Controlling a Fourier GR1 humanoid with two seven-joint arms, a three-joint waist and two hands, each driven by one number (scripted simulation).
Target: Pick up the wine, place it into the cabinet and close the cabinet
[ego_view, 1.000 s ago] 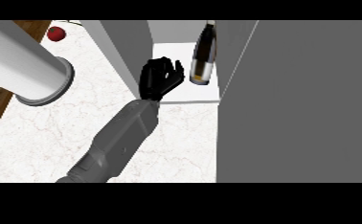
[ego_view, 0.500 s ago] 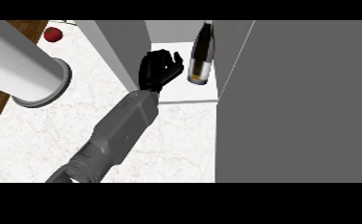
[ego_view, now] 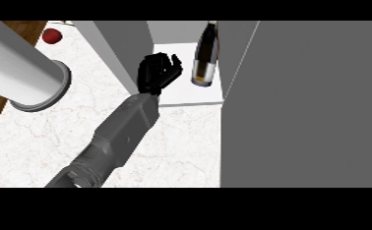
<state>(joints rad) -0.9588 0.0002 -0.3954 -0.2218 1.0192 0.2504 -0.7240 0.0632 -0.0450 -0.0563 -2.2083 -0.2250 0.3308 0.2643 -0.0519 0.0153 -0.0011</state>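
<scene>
The dark wine bottle (ego_view: 205, 57) with a pale band near its base stands upright on the white floor of the open cabinet (ego_view: 190, 98). Just left of it, a small gap away, my left hand (ego_view: 156, 72) is inside the cabinet opening with fingers curled in toward the thumb, holding nothing. Its grey forearm runs down to the lower left. The grey cabinet door (ego_view: 305, 106) stands open and fills the right side. My right hand shows nowhere.
A large white cylinder (ego_view: 29, 76) stands at the left on the marble counter (ego_view: 181, 145). A small red round object (ego_view: 52, 36) lies at the far left. The cabinet's grey left wall (ego_view: 120, 47) is right beside my hand.
My left hand has drifted slightly up and to the left, away from the bottle, which stays standing in the cabinet.
</scene>
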